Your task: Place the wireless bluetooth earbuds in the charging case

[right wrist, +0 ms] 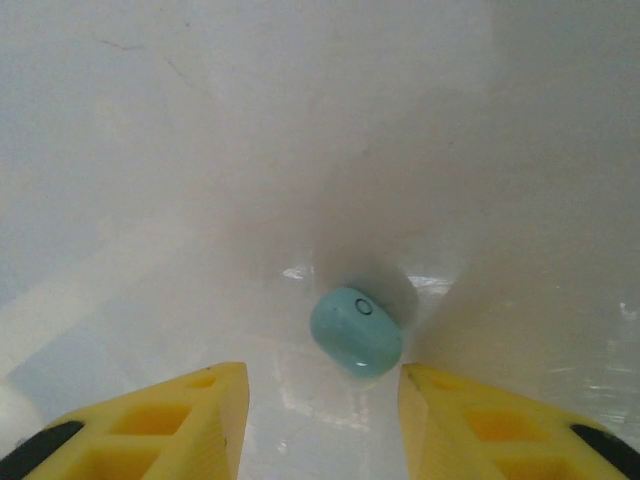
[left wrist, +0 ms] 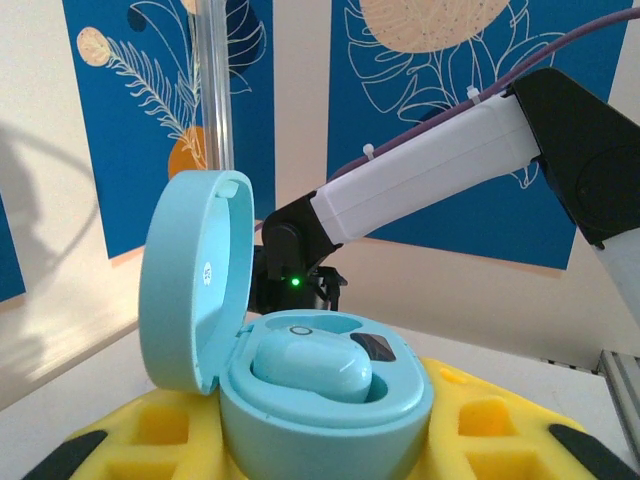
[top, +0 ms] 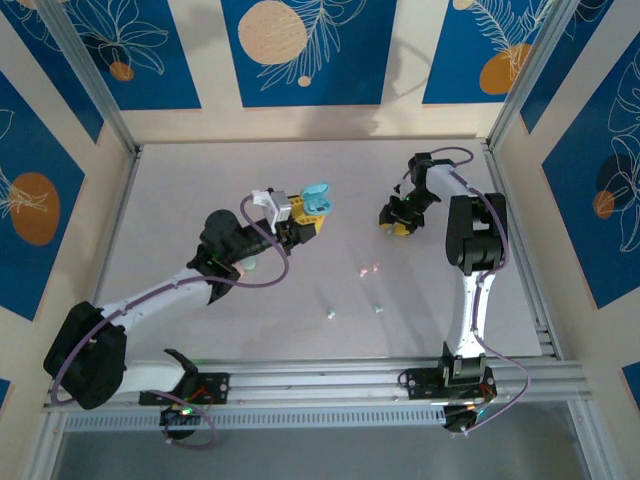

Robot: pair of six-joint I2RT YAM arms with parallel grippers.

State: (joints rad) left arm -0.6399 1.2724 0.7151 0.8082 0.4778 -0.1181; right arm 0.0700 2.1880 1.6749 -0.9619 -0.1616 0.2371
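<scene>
My left gripper [top: 300,217] is shut on the pale blue charging case [top: 318,200], lifted above the table's middle. In the left wrist view the case [left wrist: 320,420] sits between the yellow fingers [left wrist: 500,425] with its lid [left wrist: 190,280] swung up at the left. One teal earbud [left wrist: 310,365] lies seated in the case, next to a dark patch between the wells. My right gripper [top: 398,222] is down at the table, open. Its yellow fingertips [right wrist: 225,400] flank a loose teal earbud [right wrist: 357,332] that lies just ahead of the tips, close to the right one.
Two tiny pink buds [top: 368,269] and two pale ones [top: 328,313] [top: 377,309] lie loose on the white table [top: 200,200] between the arms. Aluminium posts and panelled walls close in the table's sides and back. My right arm [left wrist: 430,180] crosses behind the case.
</scene>
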